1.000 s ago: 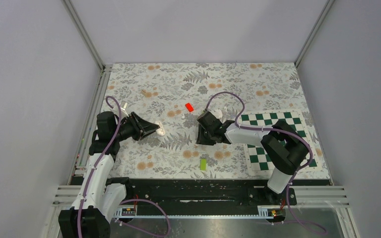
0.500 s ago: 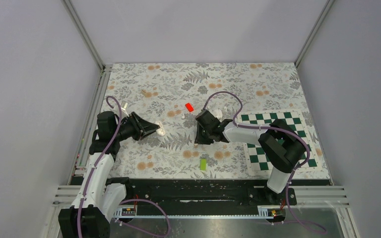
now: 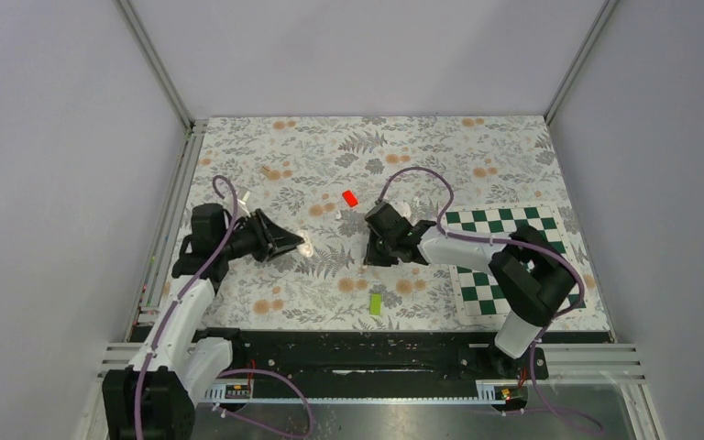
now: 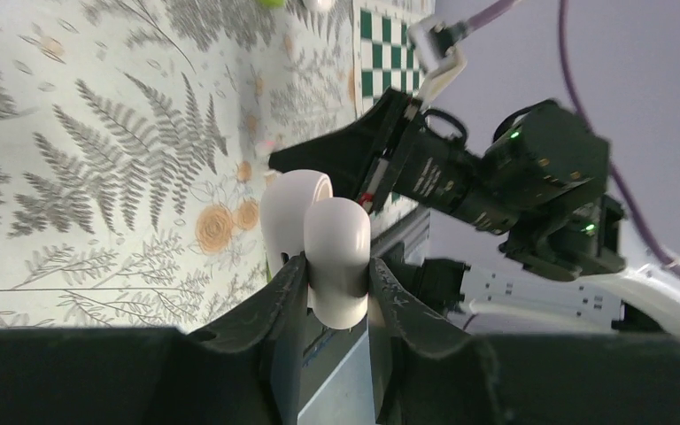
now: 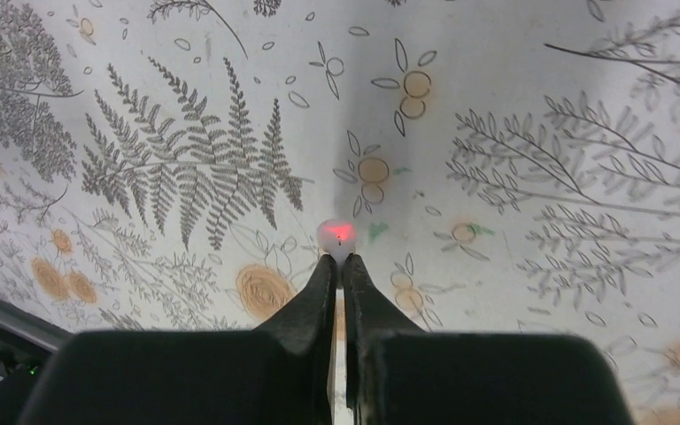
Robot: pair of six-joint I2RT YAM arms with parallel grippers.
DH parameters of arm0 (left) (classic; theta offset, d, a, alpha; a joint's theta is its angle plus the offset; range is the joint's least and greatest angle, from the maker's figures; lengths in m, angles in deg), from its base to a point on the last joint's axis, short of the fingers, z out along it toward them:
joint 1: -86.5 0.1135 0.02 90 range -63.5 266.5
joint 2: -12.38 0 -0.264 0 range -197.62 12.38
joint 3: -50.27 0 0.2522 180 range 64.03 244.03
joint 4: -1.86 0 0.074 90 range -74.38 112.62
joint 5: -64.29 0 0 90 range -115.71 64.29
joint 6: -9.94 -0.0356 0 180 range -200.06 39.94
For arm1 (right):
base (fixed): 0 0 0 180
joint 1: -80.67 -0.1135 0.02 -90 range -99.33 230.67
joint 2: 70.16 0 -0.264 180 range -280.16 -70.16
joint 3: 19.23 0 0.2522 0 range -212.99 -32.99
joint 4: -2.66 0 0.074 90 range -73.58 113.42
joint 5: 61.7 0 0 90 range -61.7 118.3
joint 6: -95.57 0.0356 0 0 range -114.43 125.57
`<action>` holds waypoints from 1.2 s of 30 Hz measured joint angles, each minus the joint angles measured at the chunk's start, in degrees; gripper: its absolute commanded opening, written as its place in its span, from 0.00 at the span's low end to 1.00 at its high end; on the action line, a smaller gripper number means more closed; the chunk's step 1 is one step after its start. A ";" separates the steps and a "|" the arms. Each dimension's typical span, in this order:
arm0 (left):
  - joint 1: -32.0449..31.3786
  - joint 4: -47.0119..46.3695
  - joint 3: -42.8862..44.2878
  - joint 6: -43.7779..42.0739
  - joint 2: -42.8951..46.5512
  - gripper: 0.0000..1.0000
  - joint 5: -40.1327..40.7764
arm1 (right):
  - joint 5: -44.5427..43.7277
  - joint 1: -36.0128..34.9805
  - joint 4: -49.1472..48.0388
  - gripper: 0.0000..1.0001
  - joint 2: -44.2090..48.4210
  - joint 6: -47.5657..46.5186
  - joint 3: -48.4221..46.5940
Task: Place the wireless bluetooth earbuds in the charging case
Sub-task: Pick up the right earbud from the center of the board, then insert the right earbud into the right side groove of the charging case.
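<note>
The white charging case [image 4: 336, 248] is pinched between the fingers of my left gripper [image 4: 336, 270], with its lid swung open beside it. From above, that left gripper [image 3: 298, 246] holds the case [image 3: 307, 246] left of the table's centre, pointing right. My right gripper [image 5: 338, 258] is shut, and a tiny white earbud [image 5: 337, 235] with a red light sits nipped at its fingertips, close above the floral cloth. In the top view the right gripper [image 3: 371, 257] points down and left, the earbud just showing at its fingertips.
A red block [image 3: 350, 197] lies behind the two grippers and a lime-green block [image 3: 376, 302] lies nearer the front edge. A green checkered mat [image 3: 513, 266] covers the right side under the right arm. A small beige piece [image 3: 266, 170] sits at the back left.
The right gripper's jaws have closed on the earbud. The left arm has carried the case a little to the right, toward the centre.
</note>
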 measured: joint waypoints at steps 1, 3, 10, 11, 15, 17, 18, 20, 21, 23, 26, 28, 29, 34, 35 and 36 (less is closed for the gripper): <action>-1.29 -0.11 0.02 -0.37 -0.79 0.00 -0.11 | -0.22 0.00 0.44 0.00 1.05 -0.22 0.39; -4.22 -0.22 0.07 -1.14 -2.29 0.00 -0.74 | -0.68 0.00 1.70 0.00 4.31 -0.87 1.53; -16.28 -0.70 4.42 -4.02 -8.26 0.00 -3.45 | -3.41 0.04 7.91 0.00 21.53 -3.85 4.20; -17.14 -1.42 5.07 -4.17 -8.87 0.00 -3.80 | -3.78 0.04 8.68 0.00 24.41 -4.55 4.22; -19.26 -4.46 6.23 -4.61 -10.73 0.00 -5.95 | -3.74 0.09 10.23 0.00 33.86 -8.26 4.46; -19.78 -4.85 7.04 -5.38 -12.20 0.00 -7.85 | -2.99 0.09 10.27 0.00 36.72 -10.54 4.87; -19.91 -4.85 7.67 -5.81 -13.14 0.00 -8.83 | -2.25 0.09 10.34 0.00 38.01 -12.24 5.27; -19.98 -4.63 9.22 -6.82 -15.34 0.00 -10.49 | -1.51 0.07 11.04 0.00 39.69 -15.39 5.86; -20.04 -4.50 9.99 -7.28 -16.44 0.00 -11.02 | -1.20 0.04 11.61 0.00 40.39 -16.98 6.14; -20.26 -4.39 11.02 -7.85 -18.03 0.00 -11.72 | -0.72 0.02 12.63 0.00 41.42 -19.47 6.58; -20.72 -4.50 11.54 -8.04 -18.49 0.00 -12.17 | -0.07 -0.20 14.25 0.00 42.58 -22.10 6.82; -21.11 -4.83 11.89 -8.04 -18.49 0.00 -12.50 | 0.35 -0.72 14.47 0.00 42.99 -23.30 6.82; -21.33 -4.96 12.11 -8.07 -18.49 0.00 -12.63 | 0.90 -1.16 14.49 0.00 43.15 -23.93 6.82; -22.29 -5.95 12.98 -8.37 -18.88 0.00 -14.40 | 4.50 -3.08 13.97 0.00 43.71 -28.26 6.84; -22.45 -6.05 13.09 -8.44 -19.23 0.00 -14.82 | 4.96 -3.32 13.40 0.00 44.04 -29.46 6.99; -22.60 -6.21 13.18 -8.44 -19.69 0.00 -15.13 | 5.60 -3.45 12.70 0.00 44.54 -30.67 7.26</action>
